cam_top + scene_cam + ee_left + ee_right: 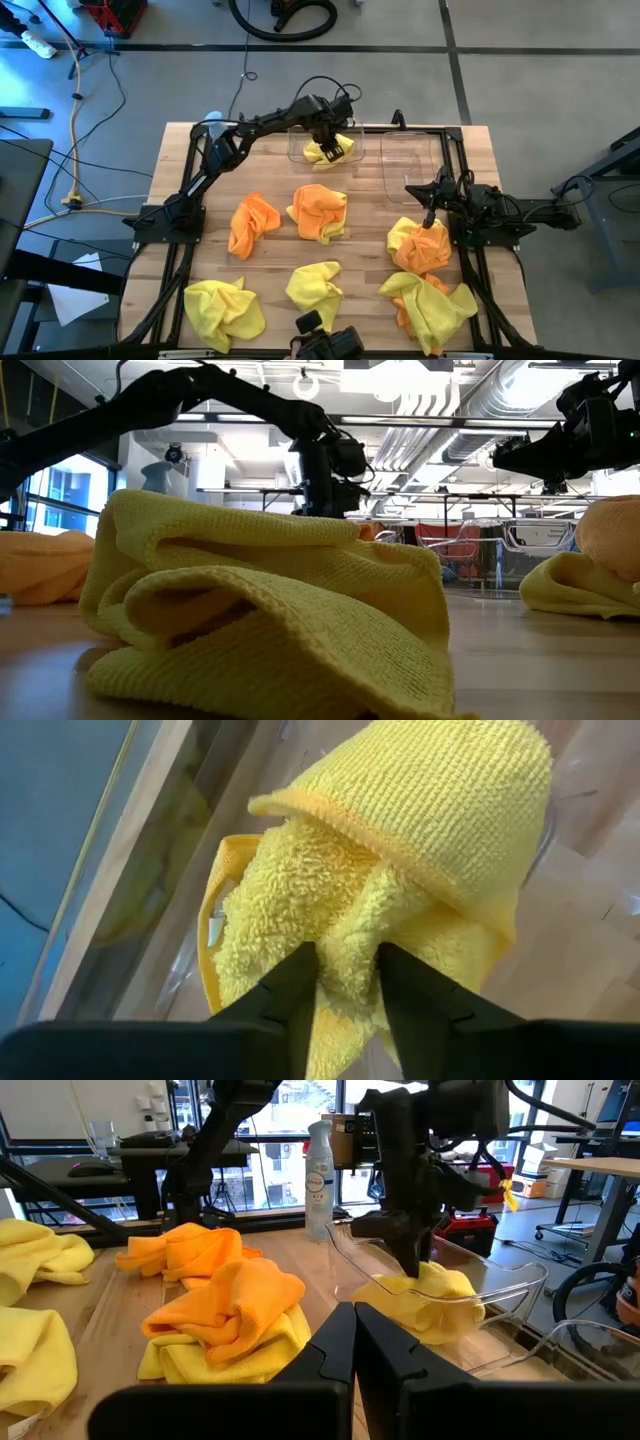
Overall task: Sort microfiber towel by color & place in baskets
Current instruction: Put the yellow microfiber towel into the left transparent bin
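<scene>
A wooden table [270, 180] was seen on a grey floor [560, 90]. A spray bottle [319, 1178] was noted upright at the table's far edge. Black cable loops [283, 18] were observed on the floor beyond.

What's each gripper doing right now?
Left gripper: jaws around the yellow towel in the basket; grip cannot be told.
Right gripper: closed, empty.
</scene>
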Controlling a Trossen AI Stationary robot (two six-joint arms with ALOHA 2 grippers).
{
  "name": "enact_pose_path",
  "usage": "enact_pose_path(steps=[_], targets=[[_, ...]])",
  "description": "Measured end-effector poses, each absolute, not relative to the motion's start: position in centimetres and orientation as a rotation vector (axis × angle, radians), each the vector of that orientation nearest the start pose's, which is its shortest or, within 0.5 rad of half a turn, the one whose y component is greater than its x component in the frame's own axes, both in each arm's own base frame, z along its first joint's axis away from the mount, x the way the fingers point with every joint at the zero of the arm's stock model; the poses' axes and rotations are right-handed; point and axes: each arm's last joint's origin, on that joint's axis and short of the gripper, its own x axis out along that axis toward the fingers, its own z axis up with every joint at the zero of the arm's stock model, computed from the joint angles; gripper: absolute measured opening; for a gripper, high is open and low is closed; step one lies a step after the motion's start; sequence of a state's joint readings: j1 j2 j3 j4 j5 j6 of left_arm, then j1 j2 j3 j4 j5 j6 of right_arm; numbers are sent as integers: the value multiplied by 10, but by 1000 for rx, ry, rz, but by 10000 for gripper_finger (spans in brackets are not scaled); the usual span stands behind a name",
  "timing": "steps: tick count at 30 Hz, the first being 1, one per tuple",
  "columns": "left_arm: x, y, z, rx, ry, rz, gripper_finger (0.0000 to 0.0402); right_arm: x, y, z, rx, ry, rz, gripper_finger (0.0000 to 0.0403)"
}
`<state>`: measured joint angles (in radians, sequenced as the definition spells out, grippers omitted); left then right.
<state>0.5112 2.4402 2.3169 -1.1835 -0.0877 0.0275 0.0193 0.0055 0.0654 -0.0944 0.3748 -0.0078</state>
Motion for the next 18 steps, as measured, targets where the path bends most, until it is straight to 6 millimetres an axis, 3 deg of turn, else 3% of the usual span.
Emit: enact_pose_path(steps=[5,11,14,18], targets=[[426,242,237,-245,1244,508,144,92,-9,176,-14,35,-355,0],[423,239,267,-345,1103,617,151,92,-9,176,-14,35,-355,0],[425,242,268,-404,1039,733,148,92,-9,176,-14,35,-355,0],[429,246,250,-496,1035,829,140,92,-9,176,-14,35,-355,0]])
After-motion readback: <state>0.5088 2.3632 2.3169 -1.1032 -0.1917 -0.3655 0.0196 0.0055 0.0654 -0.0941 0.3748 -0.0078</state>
